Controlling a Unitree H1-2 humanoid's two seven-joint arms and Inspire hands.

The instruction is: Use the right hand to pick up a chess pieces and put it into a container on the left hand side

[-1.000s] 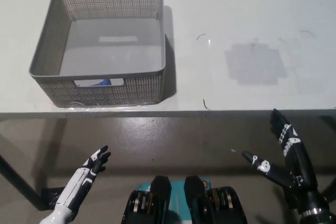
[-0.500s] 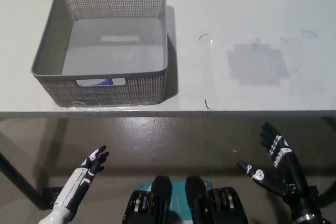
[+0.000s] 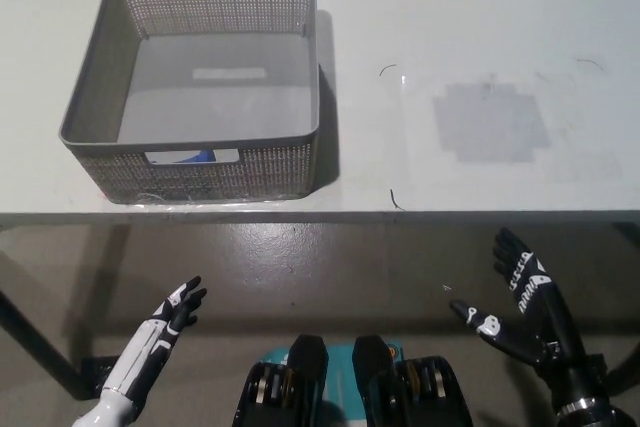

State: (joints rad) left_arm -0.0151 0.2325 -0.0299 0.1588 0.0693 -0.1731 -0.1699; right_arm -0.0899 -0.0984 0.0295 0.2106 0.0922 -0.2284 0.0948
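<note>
A grey mesh basket (image 3: 110, 97) sits at the upper left of the frame on the white desk (image 3: 470, 27), close to the desk's front edge. A handle slot is cut in its far wall, and white and blue show through another in its front wall. No chess piece can be made out on the desk or in the basket.

The black right hand (image 3: 520, 312) is at the lower right of the frame, below the desk's front edge, over the floor. Its palm faces picture left, with fingers spread and empty. The white left hand (image 3: 165, 322) rests at the lower left, also below the desk edge, fingers extended and released, holding nothing.

The desk carries a faint grey square patch (image 3: 490, 122) at the upper right and a few thin dark marks. The floor (image 3: 330, 267) beneath is glossy greenish-grey.
</note>
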